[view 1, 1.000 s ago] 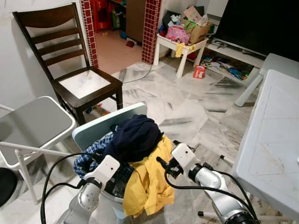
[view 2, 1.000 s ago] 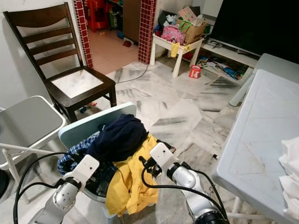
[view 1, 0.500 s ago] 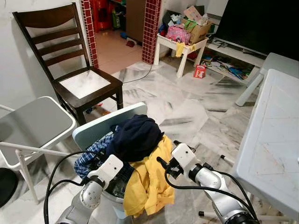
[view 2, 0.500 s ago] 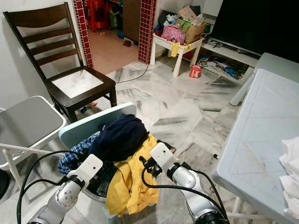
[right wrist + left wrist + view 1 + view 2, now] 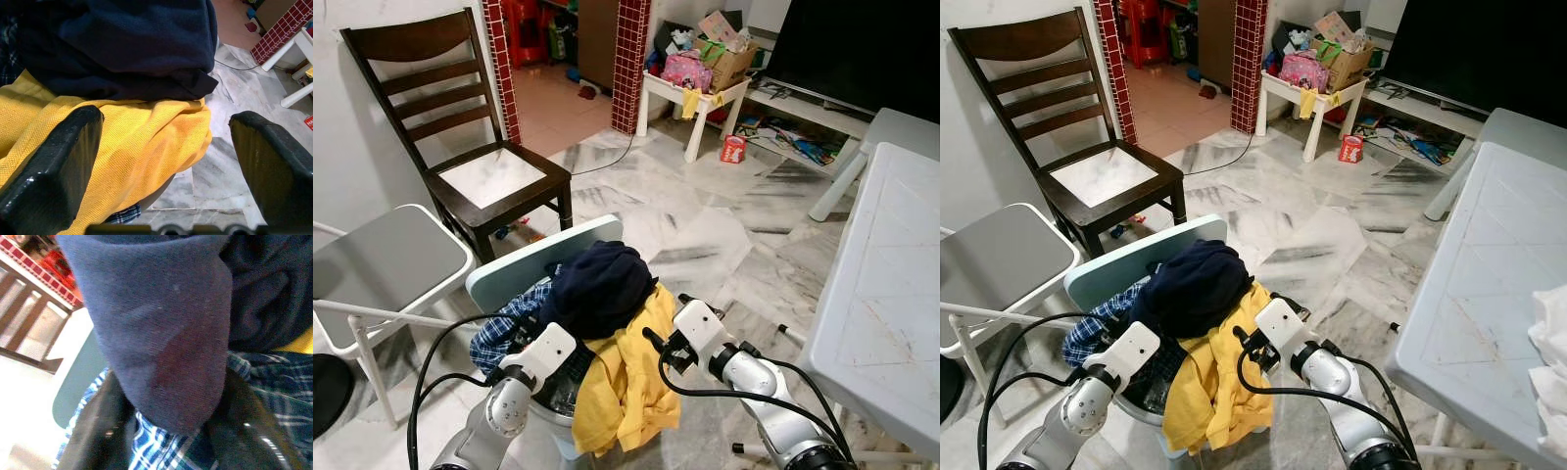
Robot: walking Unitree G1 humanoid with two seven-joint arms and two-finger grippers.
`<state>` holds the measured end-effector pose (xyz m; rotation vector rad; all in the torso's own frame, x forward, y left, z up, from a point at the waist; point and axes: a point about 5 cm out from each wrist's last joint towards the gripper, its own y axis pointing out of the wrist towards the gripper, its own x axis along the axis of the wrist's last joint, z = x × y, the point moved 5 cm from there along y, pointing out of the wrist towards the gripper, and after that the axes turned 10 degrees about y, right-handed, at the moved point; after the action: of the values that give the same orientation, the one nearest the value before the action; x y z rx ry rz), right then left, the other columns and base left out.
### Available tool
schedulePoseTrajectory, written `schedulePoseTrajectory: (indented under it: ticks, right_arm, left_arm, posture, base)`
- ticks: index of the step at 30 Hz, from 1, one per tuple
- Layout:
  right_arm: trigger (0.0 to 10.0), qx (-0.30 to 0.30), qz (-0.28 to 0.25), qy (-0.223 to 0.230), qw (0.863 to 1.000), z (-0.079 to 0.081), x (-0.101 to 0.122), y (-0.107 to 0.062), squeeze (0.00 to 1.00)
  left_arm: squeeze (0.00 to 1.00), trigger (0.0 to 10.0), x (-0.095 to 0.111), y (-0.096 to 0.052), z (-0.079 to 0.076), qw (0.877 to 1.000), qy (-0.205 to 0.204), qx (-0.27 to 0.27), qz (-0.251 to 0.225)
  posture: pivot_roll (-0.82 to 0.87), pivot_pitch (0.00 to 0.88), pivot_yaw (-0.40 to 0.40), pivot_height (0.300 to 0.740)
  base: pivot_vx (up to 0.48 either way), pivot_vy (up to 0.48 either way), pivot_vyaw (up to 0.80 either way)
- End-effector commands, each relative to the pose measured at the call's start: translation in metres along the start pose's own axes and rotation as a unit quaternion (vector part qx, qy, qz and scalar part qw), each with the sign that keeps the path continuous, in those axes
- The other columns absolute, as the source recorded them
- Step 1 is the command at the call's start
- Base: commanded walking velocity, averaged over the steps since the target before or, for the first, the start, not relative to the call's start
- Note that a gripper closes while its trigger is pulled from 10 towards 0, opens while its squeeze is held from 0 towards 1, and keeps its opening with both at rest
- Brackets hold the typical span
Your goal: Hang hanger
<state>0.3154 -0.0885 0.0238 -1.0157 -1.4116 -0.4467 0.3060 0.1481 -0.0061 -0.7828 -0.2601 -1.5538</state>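
My right gripper [image 5: 161, 147] gapes open beside the loose yellow knit shirt [image 5: 626, 377]; my left gripper [image 5: 161, 431], fingers parted, straddles the blue plaid shirt [image 5: 597, 289], risking snagged cloth.

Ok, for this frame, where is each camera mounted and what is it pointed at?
Left eye view: head, looking down at the clothes pile on a pale chair; both arms show.
Right eye view: same scene, shifted sideways; white table at right.
Left wrist view: on the left arm, pressed close to the navy garment and plaid shirt.
Right wrist view: along the right tool, open fingers framing the yellow shirt.
Shared: both wrists see the navy garment.
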Motion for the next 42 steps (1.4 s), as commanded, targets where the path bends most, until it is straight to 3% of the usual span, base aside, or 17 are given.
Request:
schedulePoseTrajectory:
  ticks: [1, 8, 11, 13, 18, 19, 21, 23, 25, 28, 33, 35, 36, 39, 40, 41, 42]
  right_arm:
    - [10.0, -0.007, -0.002, -0.005, 1.000, -0.005, 0.003, -0.001, 0.00]
    - [10.0, -0.004, -0.006, -0.007, 1.000, -0.003, 0.006, 0.002, 0.00]
    - [10.0, -0.005, -0.006, -0.007, 1.000, -0.004, 0.006, 0.003, 0.00]
    - [10.0, -0.006, -0.005, -0.007, 1.000, -0.004, 0.006, 0.003, 0.00]
    - [10.0, -0.007, -0.006, -0.007, 1.000, -0.003, 0.006, 0.004, 0.00]
    - [10.0, -0.008, -0.006, -0.006, 1.000, -0.003, 0.006, 0.005, 0.00]
    - [10.0, -0.009, -0.007, -0.005, 1.000, -0.003, 0.006, 0.005, 0.00]
    - [10.0, -0.010, -0.006, -0.004, 1.000, -0.003, 0.005, 0.005, 0.00]
    - [10.0, -0.010, -0.005, -0.003, 1.000, -0.003, 0.004, 0.004, 0.00]
    - [10.0, -0.010, -0.005, -0.003, 1.000, -0.002, 0.004, 0.005, 0.00]
    - [10.0, -0.010, -0.005, -0.003, 1.000, -0.002, 0.004, 0.006, 0.00]
    - [10.0, -0.010, -0.005, -0.005, 1.000, -0.003, 0.004, 0.006, 0.00]
    - [10.0, -0.010, -0.005, -0.005, 1.000, -0.003, 0.004, 0.006, 0.00]
    - [10.0, -0.009, -0.004, -0.006, 1.000, -0.003, 0.004, 0.007, 0.00]
    - [10.0, -0.009, -0.004, -0.006, 1.000, -0.003, 0.005, 0.007, 0.00]
    - [10.0, -0.009, -0.005, -0.006, 1.000, -0.003, 0.005, 0.007, 0.00]
    - [10.0, -0.008, -0.005, -0.006, 1.000, -0.003, 0.005, 0.007, 0.00]
  left_arm:
    - [0.00, 0.0, 0.008, 0.002, 0.003, 1.000, 0.004, 0.010, -0.012]
    - [0.00, 0.0, 0.010, 0.001, 0.011, 1.000, 0.003, 0.015, -0.016]
    - [0.00, 0.0, 0.022, -0.002, 0.016, 0.998, 0.045, 0.013, -0.042]
    - [0.00, 0.0, 0.025, -0.004, 0.006, 0.996, 0.067, -0.021, -0.051]
    - [0.00, 0.0, 0.022, -0.007, -0.003, 0.999, 0.022, -0.032, -0.033]
    - [0.00, 0.0, 0.031, -0.007, 0.004, 0.999, 0.004, -0.008, -0.052]
    - [0.00, 0.0, 0.049, -0.009, 0.022, 0.994, 0.014, 0.040, -0.096]
    - [0.00, 0.0, 0.074, -0.015, 0.047, 0.983, 0.058, 0.101, -0.145]
    - [0.00, 0.0, 0.086, -0.019, 0.058, 0.975, 0.081, 0.122, -0.166]
    - [0.00, 0.0, 0.086, -0.017, 0.051, 0.979, 0.069, 0.099, -0.161]
    - [0.00, 0.0, 0.085, -0.019, 0.028, 0.987, 0.021, 0.035, -0.155]
    - [0.00, 0.0, 0.083, -0.022, 0.013, 0.989, 0.017, -0.008, -0.147]
    - [0.00, 0.0, 0.083, -0.022, 0.013, 0.989, 0.017, -0.008, -0.147]
    - [0.00, 0.0, 0.068, -0.032, -0.023, 0.987, 0.009, -0.115, -0.112]
    - [0.00, 1.1, 0.062, -0.034, -0.029, 0.986, 0.009, -0.132, -0.099]
    - [0.00, 9.1, 0.057, -0.036, -0.034, 0.986, 0.007, -0.146, -0.086]
    - [1.00, 10.0, 0.051, -0.037, -0.036, 0.986, -0.001, -0.149, -0.074]
  posture:
    - [0.03, 0.000, -0.058, 0.740]
    - [0.04, 0.000, -0.060, 0.740]
    - [0.04, 0.000, -0.058, 0.740]
    - [0.04, 0.000, -0.056, 0.740]
    - [0.04, 0.000, -0.052, 0.740]
    - [0.04, 0.000, -0.048, 0.740]
    - [0.04, 0.000, -0.045, 0.740]
    - [0.04, 0.000, -0.045, 0.740]
    - [0.05, 0.000, -0.044, 0.740]
    - [0.05, 0.000, -0.044, 0.740]
    - [0.05, 0.000, -0.046, 0.740]
    - [0.05, 0.000, -0.048, 0.740]
    - [0.05, 0.000, -0.048, 0.740]
    - [0.05, 0.000, -0.050, 0.740]
    - [0.05, 0.000, -0.052, 0.740]
    - [0.05, 0.000, -0.053, 0.740]
    - [0.05, 0.000, -0.055, 0.740]
  base:
    - [0.000, 0.000, 0.00]
    - [0.000, 0.000, 0.00]
    - [0.000, 0.000, 0.00]
    - [0.000, 0.000, 0.00]
    - [0.000, 0.000, 0.00]
    - [0.000, 0.000, 0.00]
    - [0.000, 0.000, 0.00]
    - [0.000, 0.000, 0.00]
    - [0.000, 0.000, 0.00]
    - [0.000, 0.000, 0.00]
    - [0.000, 0.000, 0.00]
    - [0.000, 0.000, 0.00]
    - [0.000, 0.000, 0.00]
    - [0.000, 0.000, 0.00]
    - [0.000, 0.000, 0.00]
    - [0.000, 0.000, 0.00]
    - [0.000, 0.000, 0.00]
